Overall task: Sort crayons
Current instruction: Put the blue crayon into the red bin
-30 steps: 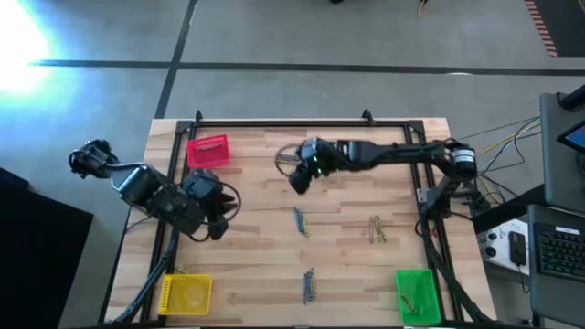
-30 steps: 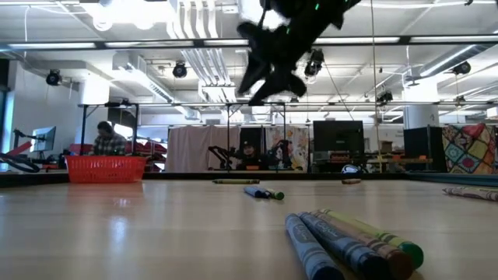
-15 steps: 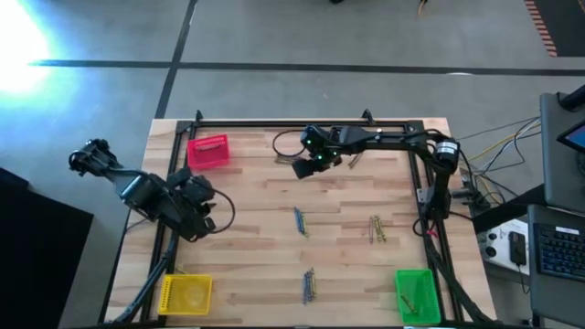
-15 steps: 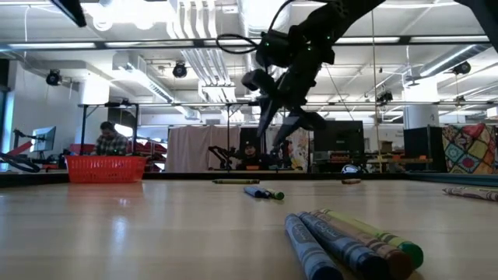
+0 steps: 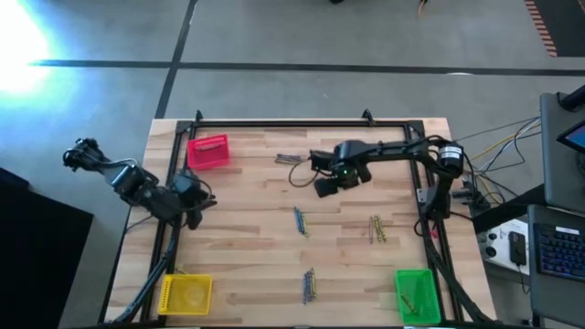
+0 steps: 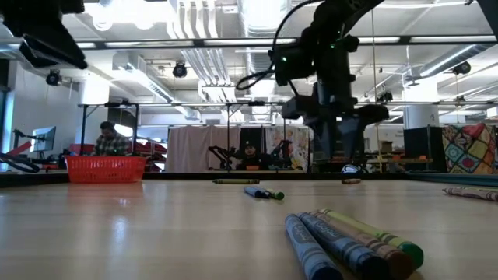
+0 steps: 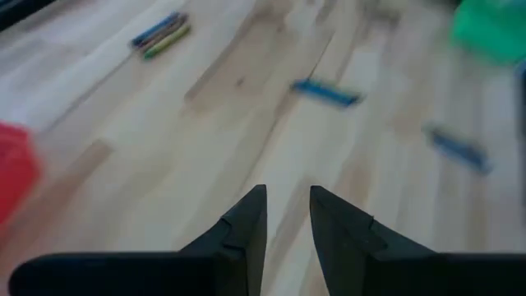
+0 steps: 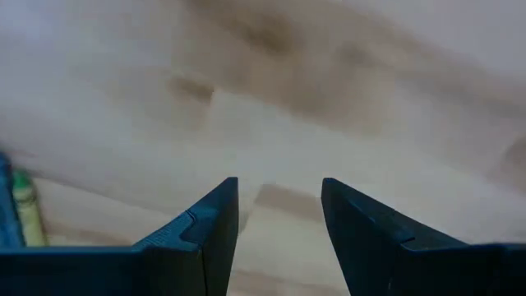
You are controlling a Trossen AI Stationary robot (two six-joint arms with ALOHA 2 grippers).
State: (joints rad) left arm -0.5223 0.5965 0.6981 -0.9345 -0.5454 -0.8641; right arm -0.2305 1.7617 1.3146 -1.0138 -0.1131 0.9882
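Crayons lie in small clusters on the wooden table: a dark one near the far edge [image 5: 291, 159], a blue one mid-table [image 5: 299, 219], an olive one to its right [image 5: 377, 228] and a blue one near the front [image 5: 309, 285]. The front cluster is nearest in the low view [image 6: 350, 241]. My right gripper [image 5: 329, 183] hangs open and empty above bare wood [image 8: 279, 193], right of the far cluster. My left gripper [image 5: 189, 199] is at the table's left edge, empty, its fingers a narrow gap apart [image 7: 288, 201].
A red bin [image 5: 208, 152] stands at the far left, a yellow bin [image 5: 187, 294] at the near left, and a green bin [image 5: 416, 294] holding some crayons at the near right. A black frame [image 5: 302, 122] runs along the table's edges. People sit in the room behind [image 6: 109, 140].
My right gripper has gone first toward the far edge, then toward the table's right, and has turned so that its fingers point down. My left gripper has drawn back toward the table's left edge.
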